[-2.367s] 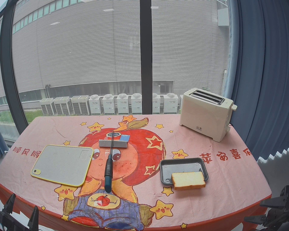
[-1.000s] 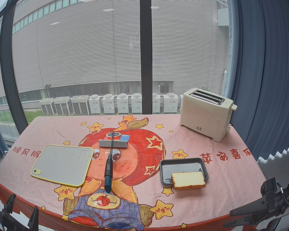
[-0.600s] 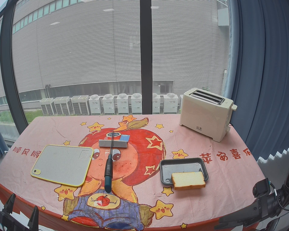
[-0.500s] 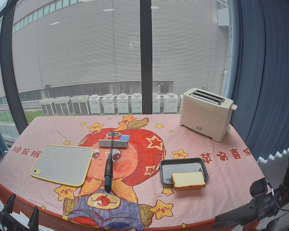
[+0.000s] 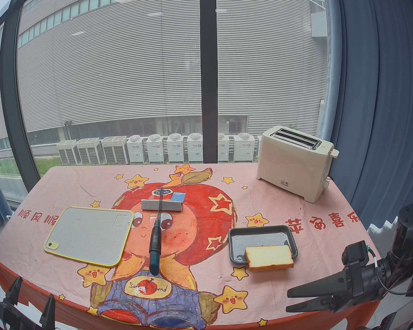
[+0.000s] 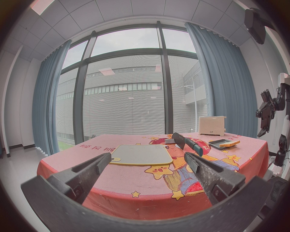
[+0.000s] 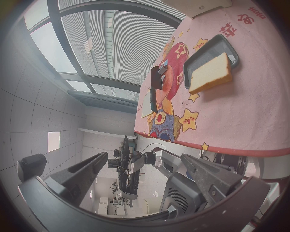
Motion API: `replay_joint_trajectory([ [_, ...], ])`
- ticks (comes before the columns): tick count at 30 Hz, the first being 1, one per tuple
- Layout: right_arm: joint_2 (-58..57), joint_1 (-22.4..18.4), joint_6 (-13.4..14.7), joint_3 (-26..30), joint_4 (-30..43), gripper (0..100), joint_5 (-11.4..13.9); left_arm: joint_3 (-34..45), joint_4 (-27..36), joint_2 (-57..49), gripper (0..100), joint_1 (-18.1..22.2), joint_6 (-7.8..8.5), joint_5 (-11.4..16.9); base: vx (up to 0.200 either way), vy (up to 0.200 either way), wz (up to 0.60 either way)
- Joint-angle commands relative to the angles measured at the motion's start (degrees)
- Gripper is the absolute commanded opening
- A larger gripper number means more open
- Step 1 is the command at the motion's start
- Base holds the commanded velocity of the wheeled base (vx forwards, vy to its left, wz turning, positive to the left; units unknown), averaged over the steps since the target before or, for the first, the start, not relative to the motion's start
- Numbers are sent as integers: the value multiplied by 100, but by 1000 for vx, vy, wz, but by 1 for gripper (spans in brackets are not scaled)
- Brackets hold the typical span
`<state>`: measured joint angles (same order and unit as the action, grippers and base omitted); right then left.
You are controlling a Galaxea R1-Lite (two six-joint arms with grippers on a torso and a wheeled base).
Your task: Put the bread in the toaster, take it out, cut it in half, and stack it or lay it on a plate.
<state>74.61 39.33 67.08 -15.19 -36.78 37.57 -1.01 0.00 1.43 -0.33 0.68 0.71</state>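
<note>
Bread (image 5: pixel 269 257) lies over the near right edge of the dark tray (image 5: pixel 258 237), with the toaster (image 5: pixel 294 161) far right on the counter (image 5: pixel 335 253). Right claw (image 5: pixel 288 301) gapes wide at the counter's near right edge. The left claw (image 6: pixel 145 160) is wide too, near left.

Window: we see a tall window (image 5: pixel 107 86) with a dark mullion (image 5: pixel 209 81) and a grey ribbed building (image 5: pixel 266 64) outside.
Curtain: we see a blue curtain (image 5: pixel 374 107) on the right.
Table: pink cartoon-print table (image 5: pixel 64 184).
Ceiling: white ceiling tiles (image 6: pixel 120 12).
Floor: pale floor (image 6: pixel 21 163).
</note>
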Motion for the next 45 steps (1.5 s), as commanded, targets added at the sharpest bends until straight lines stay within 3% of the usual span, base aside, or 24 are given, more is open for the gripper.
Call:
replay_joint_trajectory([
  [1,142,-13,6,-160,-5,100,13,92,0,-2,100,-2,2,0,0,0,0],
  [9,652,-22,-11,-107,-22,100,22,92,0,-2,100,-2,2,0,0,0,0],
  [18,1021,-329,68,-151,-31,100,31,92,0,-2,100,-2,2,0,0,0,0],
  [27,1205,-549,692,-160,-418,100,-22,92,0,-2,100,-2,2,0,0,0,0],
  [30,1267,-610,701,-98,-646,100,-294,92,0,-2,100,-2,2,8,0,0,0],
  [31,1267,-610,692,-89,-655,100,-312,92,0,-2,100,-2,2,0,0,0,0],
  [32,1267,-575,674,7,-734,100,-523,92,0,-2,100,-2,2,0,0,0,0],
  [34,1223,-531,578,183,-769,100,-699,92,0,-2,100,-2,2,0,0,0,0],
  [41,1065,-531,-29,438,-822,100,-760,92,0,-2,100,-2,2,8,0,0,0],
  [45,1100,-540,-99,491,-840,100,-751,92,0,-2,100,-2,2,0,0,0,0],
])
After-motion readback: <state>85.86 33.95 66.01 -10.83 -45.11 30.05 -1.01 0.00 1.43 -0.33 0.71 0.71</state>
